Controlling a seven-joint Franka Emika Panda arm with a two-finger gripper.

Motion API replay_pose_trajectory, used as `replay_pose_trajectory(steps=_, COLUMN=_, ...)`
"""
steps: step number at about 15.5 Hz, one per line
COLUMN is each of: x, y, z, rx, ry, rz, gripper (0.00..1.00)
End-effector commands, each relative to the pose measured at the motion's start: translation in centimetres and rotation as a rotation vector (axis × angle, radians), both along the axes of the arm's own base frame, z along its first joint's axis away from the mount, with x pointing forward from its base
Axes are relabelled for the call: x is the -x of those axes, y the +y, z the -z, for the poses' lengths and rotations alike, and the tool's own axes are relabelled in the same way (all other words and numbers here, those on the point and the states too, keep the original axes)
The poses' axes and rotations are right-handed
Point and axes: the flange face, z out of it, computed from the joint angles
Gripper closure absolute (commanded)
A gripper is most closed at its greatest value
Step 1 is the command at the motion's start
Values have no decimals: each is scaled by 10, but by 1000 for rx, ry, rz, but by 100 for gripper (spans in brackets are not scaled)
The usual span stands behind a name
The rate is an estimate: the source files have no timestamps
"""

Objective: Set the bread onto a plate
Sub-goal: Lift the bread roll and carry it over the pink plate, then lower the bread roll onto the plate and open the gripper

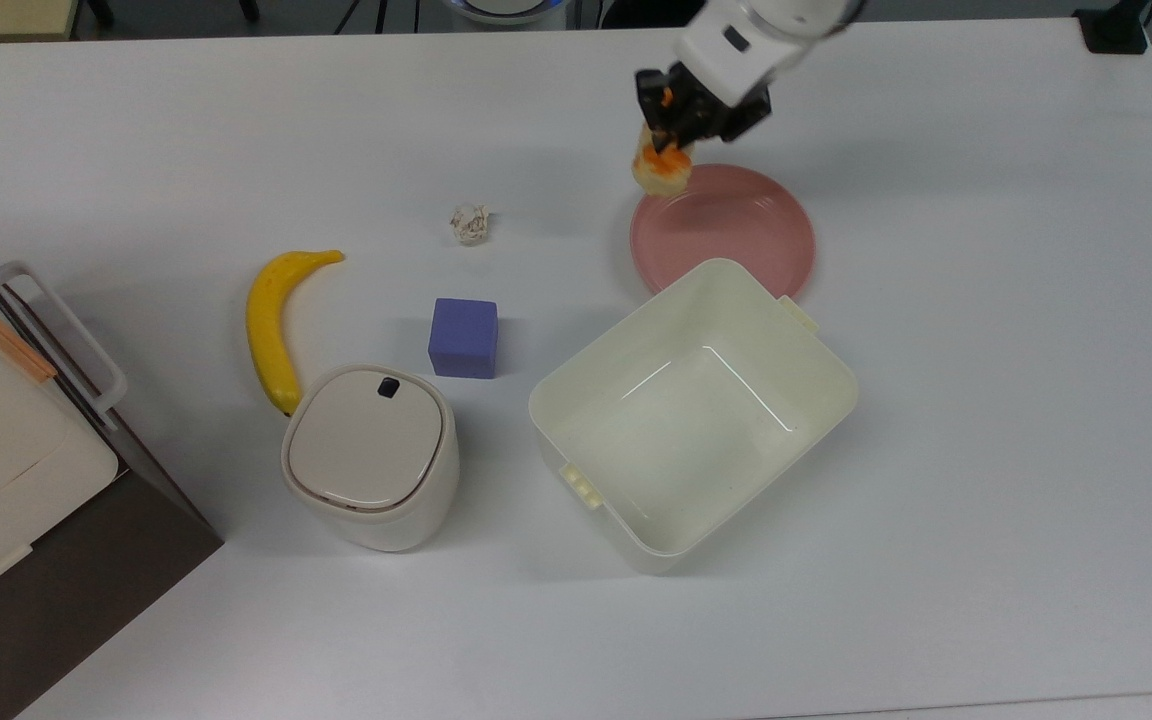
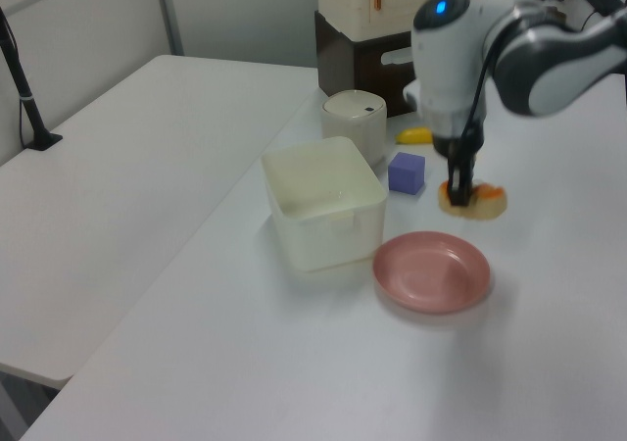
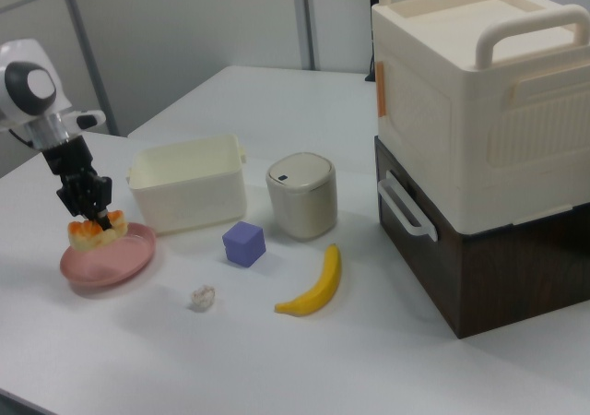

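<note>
- Now, largest first: the cream tub (image 1: 693, 415) sits on the white table (image 1: 986, 400), its far corner just beside the plate.
- Next, the pink plate (image 1: 736, 235) lies flat and bare.
- Then my pincer (image 1: 678, 128) is clamped on the bread (image 1: 662, 170), which hangs in the air over the plate's rim at the top view's left.
- Last, the paper ball (image 1: 470, 223) lies well apart from the plate.

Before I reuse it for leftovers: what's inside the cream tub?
Nothing: the cream tub shows a bare floor and walls in the top view. Its near wall hides part of the floor in the left view.
</note>
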Motion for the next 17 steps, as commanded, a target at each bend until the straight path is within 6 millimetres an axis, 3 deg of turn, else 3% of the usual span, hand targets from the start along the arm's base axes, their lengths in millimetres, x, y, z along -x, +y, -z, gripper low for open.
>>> replay_pose_trajectory(steps=1, x=-18, y=25, z=16, rx=20, ry=-108, rz=80, gripper=100)
replay_pose_trajectory(steps=2, x=-29, y=29, z=25, rx=31, ry=-120, rz=101, gripper=100)
replay_pose_trajectory(steps=4, x=-31, y=35, z=39, rx=50, ry=-119, rz=94, gripper=100)
replay_pose_trajectory(steps=5, x=-31, y=38, z=43, rx=62, ry=-124, rz=83, gripper=92)
replay_pose_trajectory(steps=6, x=-28, y=43, z=42, rx=61, ry=-126, rz=75, gripper=73)
replay_pose_trajectory(steps=8, x=-24, y=49, z=44, rx=61, ry=-117, rz=51, gripper=47)
replay_pose_trajectory(steps=10, x=-18, y=56, z=46, rx=70, ry=-101, rz=11, gripper=28)
replay_pose_trajectory(steps=14, x=-25, y=39, z=39, rx=70, ry=-74, rz=-41, gripper=24)
replay_pose_trajectory(steps=17, x=-31, y=-3, z=21, rx=86, ry=45, rz=-164, gripper=24)
